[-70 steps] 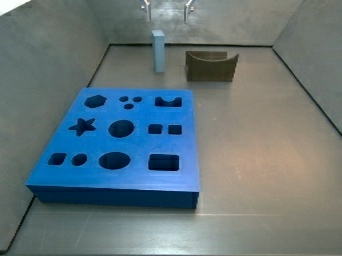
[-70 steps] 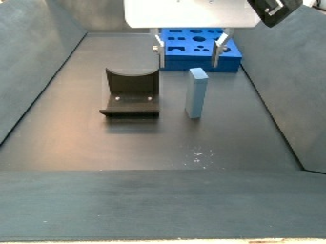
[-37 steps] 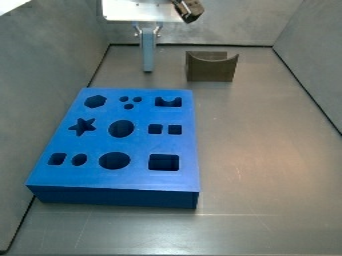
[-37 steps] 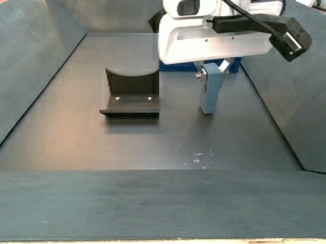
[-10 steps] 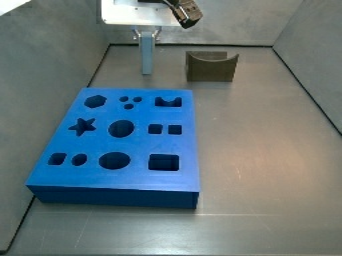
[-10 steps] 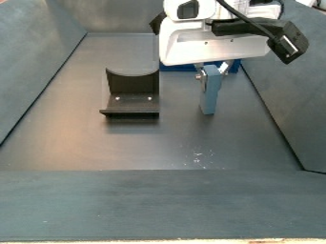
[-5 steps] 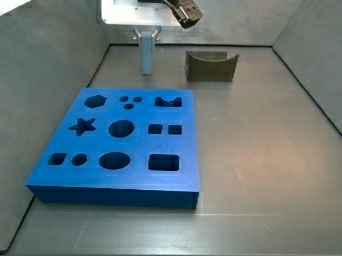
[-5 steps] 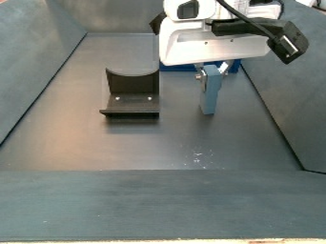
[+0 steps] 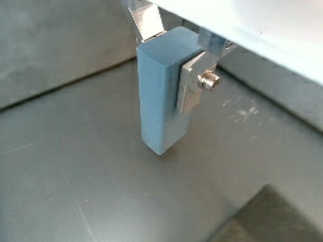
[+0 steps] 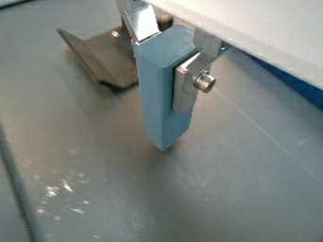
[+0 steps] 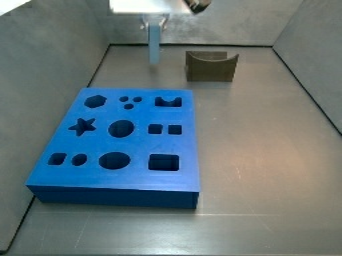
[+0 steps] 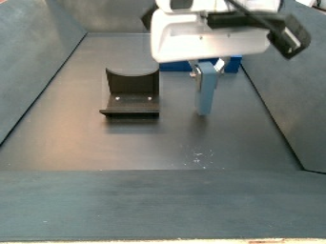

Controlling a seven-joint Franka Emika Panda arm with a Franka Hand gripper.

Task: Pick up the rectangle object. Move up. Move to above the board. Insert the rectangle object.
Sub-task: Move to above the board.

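Observation:
The rectangle object (image 11: 154,45) is a tall light blue-grey bar, upright at the far end of the floor. My gripper (image 11: 152,24) is shut on its upper end. In both wrist views the silver fingers (image 9: 192,80) (image 10: 187,85) press flat against opposite faces of the bar (image 9: 158,95) (image 10: 164,95). In a side view the bar (image 12: 204,91) hangs below the white gripper body (image 12: 211,33), its lower end just above the floor. The board (image 11: 120,140) is a bright blue slab with many shaped holes, lying flat nearer the front left, apart from the gripper.
The dark olive-brown notched fixture (image 11: 210,65) stands beside the bar, also seen in a side view (image 12: 130,92) and a wrist view (image 10: 101,57). Grey walls enclose the floor on the sides and at the back.
The gripper has come down and shut on the bar; the bar now sits higher in both side views. The board and the fixture have not moved.

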